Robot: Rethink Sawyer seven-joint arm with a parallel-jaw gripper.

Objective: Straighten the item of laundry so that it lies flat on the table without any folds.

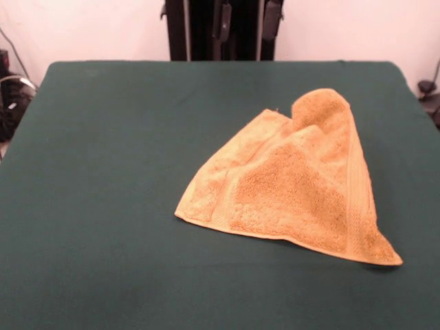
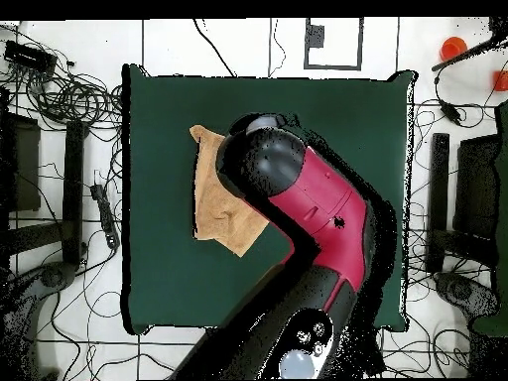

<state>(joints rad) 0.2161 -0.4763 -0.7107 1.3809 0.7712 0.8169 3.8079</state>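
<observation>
Golden terry cloth is sitting crumpled right of centre in the front view: the towel point(image 1: 295, 185) is lying on the table point(image 1: 103, 172), folded over itself into a rough triangle. One point is reaching toward the lower right of the frame, a rounded hump is rising at the upper right, and a smoother woven band is running along the right-hand edge. Beneath the upper layer, a flatter layer is showing along the left side. In the overhead view the towel point(image 2: 213, 198) is lying in the upper-left part of the table point(image 2: 169, 278), and the red and black arm point(image 2: 317, 208) is covering much of it from above. The gripper is hidden under the arm there and is not clearly showing in the front view, so whether the claw is wide or narrow cannot be told. The towel is not yet flat, so unfolding is probably the step in hand. Doing it well likely means pinching only the upper layer near a free corner, lifting it just clear of the layer below, and drawing it outward across the table away from the fold. Grabbing both layers at once would probably drag the whole bundle instead of opening it.
</observation>
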